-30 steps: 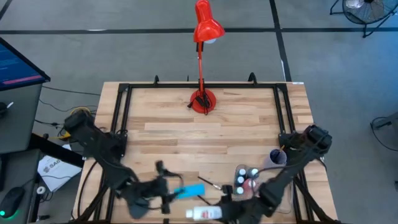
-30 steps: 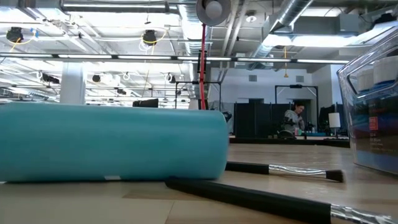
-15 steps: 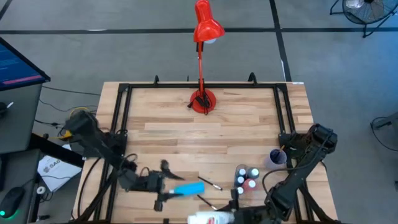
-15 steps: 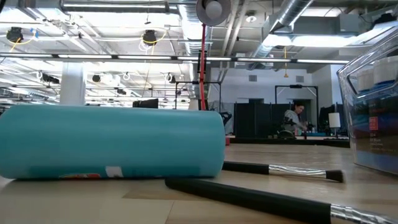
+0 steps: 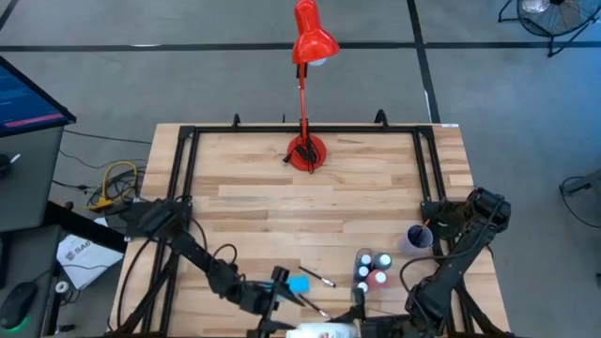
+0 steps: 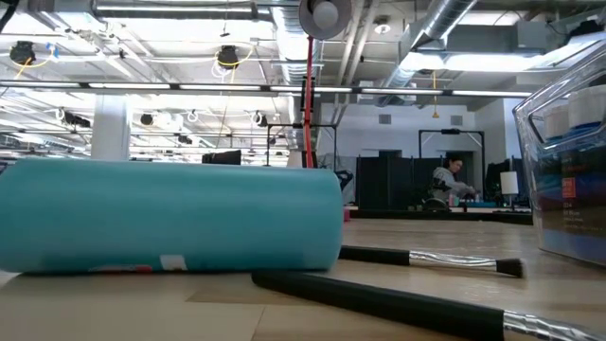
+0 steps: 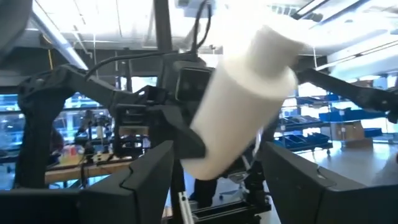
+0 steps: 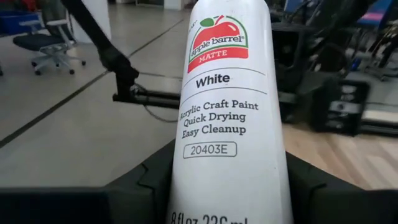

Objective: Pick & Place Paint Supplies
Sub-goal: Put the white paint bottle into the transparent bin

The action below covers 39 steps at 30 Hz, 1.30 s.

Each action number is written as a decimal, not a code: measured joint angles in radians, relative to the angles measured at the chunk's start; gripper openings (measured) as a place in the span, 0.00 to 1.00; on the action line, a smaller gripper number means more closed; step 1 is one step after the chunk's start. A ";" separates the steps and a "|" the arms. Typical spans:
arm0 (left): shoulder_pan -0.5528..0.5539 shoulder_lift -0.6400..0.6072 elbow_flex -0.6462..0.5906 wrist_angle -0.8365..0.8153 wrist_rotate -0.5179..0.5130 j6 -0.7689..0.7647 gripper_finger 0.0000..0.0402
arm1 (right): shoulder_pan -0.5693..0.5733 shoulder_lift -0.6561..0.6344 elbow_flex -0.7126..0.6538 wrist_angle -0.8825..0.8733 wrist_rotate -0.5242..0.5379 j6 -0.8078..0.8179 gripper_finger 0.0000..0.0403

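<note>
At the surface's (image 5: 376, 178) near edge, around six o'clock, we see the white paint bottle (image 5: 319, 331) lying crosswise, long axis running nine to three. The right claw (image 8: 217, 186) pinches its body; the left claw (image 7: 214, 180) stands spread around its other end. Just beyond lies the blue tube (image 5: 299, 284), then thin paintbrushes (image 5: 322, 279), with small bottles (image 5: 372, 268) toward four o'clock.

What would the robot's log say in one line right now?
right gripper: shut on white paint bottle | left gripper: open, at the bottle | teal tube: lying flat
</note>
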 joint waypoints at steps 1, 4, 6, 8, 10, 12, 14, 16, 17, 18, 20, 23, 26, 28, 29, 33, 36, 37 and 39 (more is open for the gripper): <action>-0.004 0.000 0.000 0.000 0.002 0.000 0.57 | 0.006 0.000 0.000 0.012 0.012 -0.012 0.44; -0.018 0.000 0.000 -0.007 0.033 0.002 0.58 | 0.017 0.000 0.000 0.033 0.024 -0.033 0.44; -0.021 0.000 0.000 -0.007 0.044 0.003 0.59 | 0.019 0.000 0.000 0.034 0.022 -0.034 0.44; -0.018 -0.001 0.004 -0.007 0.045 0.018 0.60 | 0.017 0.000 0.000 0.036 0.020 -0.034 0.44; -0.014 -0.001 0.033 -0.016 0.064 0.024 0.63 | 0.008 0.000 0.000 0.036 0.021 -0.033 0.44; -0.008 -0.003 0.074 -0.066 0.090 0.025 0.66 | 0.000 0.000 0.000 0.032 0.021 -0.030 0.44; -0.005 -0.003 0.114 -0.141 0.094 0.026 0.69 | -0.010 0.000 0.000 0.031 0.021 -0.029 0.44; -0.001 -0.003 0.152 -0.196 0.089 0.028 0.72 | -0.010 0.000 0.000 0.031 0.020 -0.030 0.44; 0.004 -0.003 0.168 -0.217 0.096 0.027 0.73 | -0.009 0.000 0.000 0.031 0.020 -0.030 0.44; 0.006 -0.003 0.177 -0.228 0.096 0.024 0.74 | -0.007 0.000 0.000 0.027 0.018 -0.030 0.44; 0.007 -0.003 0.187 -0.233 0.096 0.023 0.75 | 0.001 0.001 0.000 0.018 0.015 -0.029 0.44; 0.007 -0.003 0.207 -0.230 0.094 0.022 0.76 | 0.004 0.001 0.000 0.010 0.035 -0.022 0.44; 0.008 -0.003 0.221 -0.230 0.077 0.021 0.75 | 0.003 0.001 0.000 0.009 0.047 -0.022 0.44; 0.015 -0.003 0.223 -0.230 0.076 0.013 0.73 | 0.001 0.001 0.000 0.006 0.047 -0.022 0.44; 0.016 -0.003 0.223 -0.232 0.075 0.002 0.71 | -0.001 0.001 0.000 0.006 0.047 -0.022 0.44; 0.022 -0.003 0.223 -0.236 0.067 -0.030 0.60 | -0.009 0.001 0.000 0.006 0.054 -0.022 0.45; 0.025 -0.003 0.223 -0.238 0.060 -0.019 0.48 | -0.009 0.001 0.000 0.005 0.068 -0.016 0.45; 0.024 -0.003 0.223 -0.238 0.059 -0.013 0.44 | -0.009 0.001 0.000 0.001 0.075 -0.006 0.45; 0.021 -0.003 0.223 -0.238 0.048 -0.009 0.38 | -0.010 0.001 0.001 -0.018 0.080 0.019 0.47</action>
